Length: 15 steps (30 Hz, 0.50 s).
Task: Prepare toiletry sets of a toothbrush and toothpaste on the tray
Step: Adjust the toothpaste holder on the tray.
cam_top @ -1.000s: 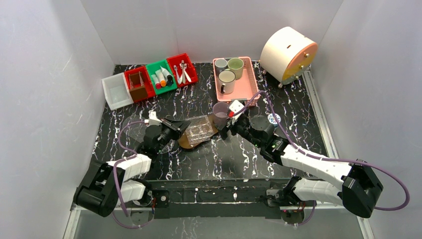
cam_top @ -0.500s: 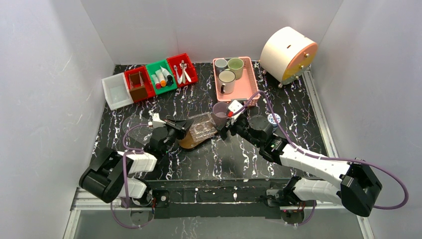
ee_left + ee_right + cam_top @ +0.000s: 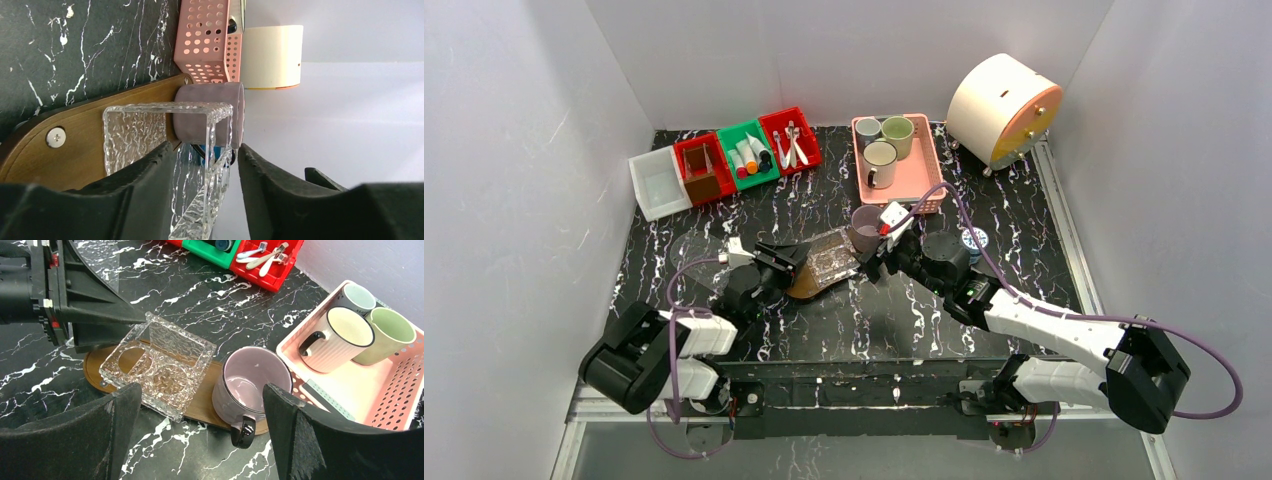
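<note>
The tray (image 3: pixel 802 287) is lying at an angle in the middle of the black marbled table (image 3: pixel 874 320), between the two arms. A clear textured holder (image 3: pixel 829 258) with two round holes is sitting on the tray's middle, and a purple mug (image 3: pixel 865 226) is standing upright on the far end, its dark handle pointing toward the right arm. The left gripper (image 3: pixel 205 150) is reaching in low from the tray's near end. Its fingers are standing partly apart with the holder's near wall between them, and a thin gap is showing on one side, so they are not pinching it. The right gripper (image 3: pixel 200 390) is hovering above the tray with its fingers spread wide, one on each side of the holder and the mug, and it is carrying nothing. Behind the mug, a pink basket (image 3: pixel 902 195) is holding a white mug (image 3: pixel 880 155), a green mug (image 3: pixel 898 128) and a grey mug (image 3: pixel 868 128). At the back left, the white toothbrushes (image 3: pixel 791 145) are lying in a red bin (image 3: pixel 812 142), and the small tubes (image 3: pixel 746 155) are resting in the green bin (image 3: pixel 726 136) just beside it, both well apart from the tray. A round cream drum (image 3: pixel 1002 108) is sitting in the far right corner.
</note>
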Available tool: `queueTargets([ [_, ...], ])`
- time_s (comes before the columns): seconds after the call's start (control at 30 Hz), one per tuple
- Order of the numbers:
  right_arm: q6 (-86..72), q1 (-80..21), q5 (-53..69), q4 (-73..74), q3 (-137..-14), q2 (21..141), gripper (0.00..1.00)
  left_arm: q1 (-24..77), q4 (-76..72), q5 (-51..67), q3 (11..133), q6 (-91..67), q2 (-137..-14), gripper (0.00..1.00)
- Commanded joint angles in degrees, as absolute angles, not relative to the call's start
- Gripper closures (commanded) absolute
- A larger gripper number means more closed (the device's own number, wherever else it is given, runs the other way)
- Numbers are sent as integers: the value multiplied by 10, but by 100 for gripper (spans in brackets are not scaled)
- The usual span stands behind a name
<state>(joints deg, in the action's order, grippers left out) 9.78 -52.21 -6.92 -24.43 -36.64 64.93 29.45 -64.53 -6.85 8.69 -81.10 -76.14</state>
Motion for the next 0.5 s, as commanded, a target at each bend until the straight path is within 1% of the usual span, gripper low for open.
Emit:
queueTargets([
  [0.0,96,-522,-73,-251,-381,636,1,297,-610,-83,76,-790,-716,48],
  [0.17,98,-522,-77,-245,-378,629,1,297,-411,-81,119,-744,-619,31],
  [0.27,98,-522,-76,-245,-378,630,1,297,-324,-69,152,-725,-595,25],
  [0.47,97,-522,-78,-241,-383,634,1,297,-229,-30,213,-710,-608,23],
])
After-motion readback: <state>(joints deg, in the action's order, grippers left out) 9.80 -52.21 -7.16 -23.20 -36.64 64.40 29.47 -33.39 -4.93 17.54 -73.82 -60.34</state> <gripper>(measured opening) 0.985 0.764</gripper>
